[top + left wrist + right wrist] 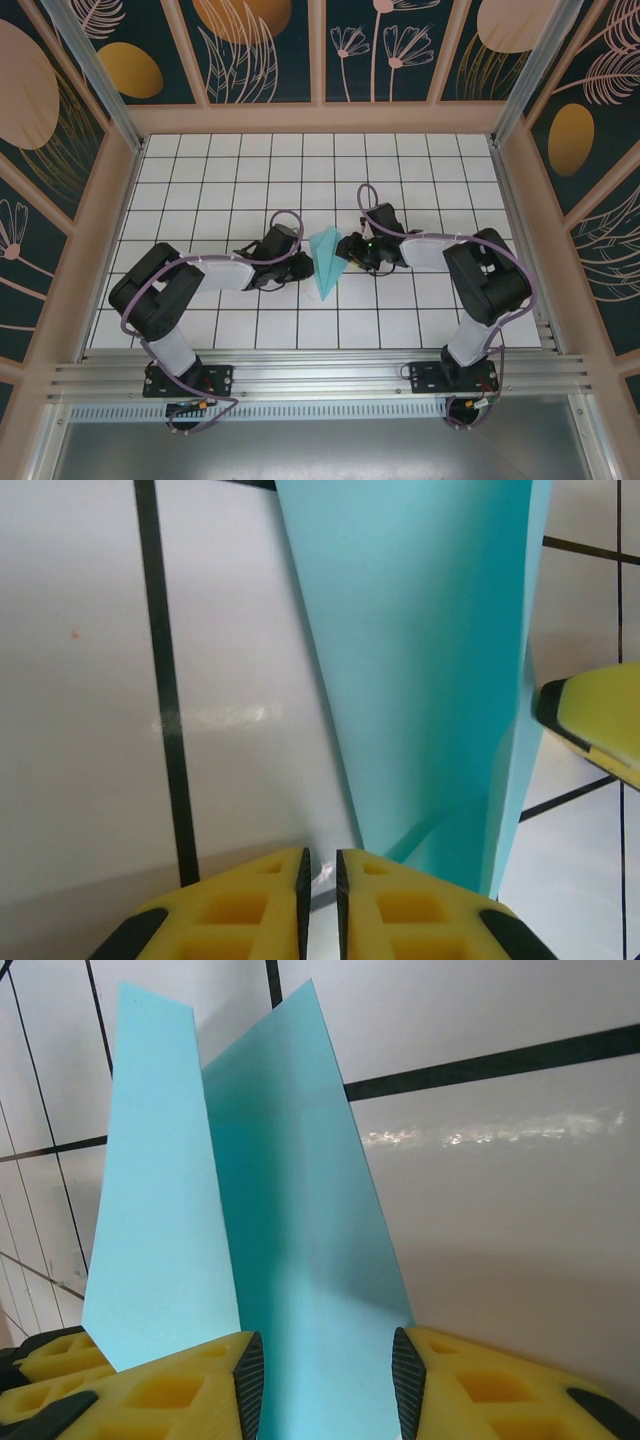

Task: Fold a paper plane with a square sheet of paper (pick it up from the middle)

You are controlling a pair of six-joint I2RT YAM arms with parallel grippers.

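My left fingers sit nearly together, the paper plane just ahead; my right fingers stand apart with it between

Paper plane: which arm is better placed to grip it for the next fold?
Right, likely. The right gripper stands open with a raised flap of the paper plane between its fingers; closing would take it. The left gripper is slightly open beside the plane's edge, no paper between its fingers.
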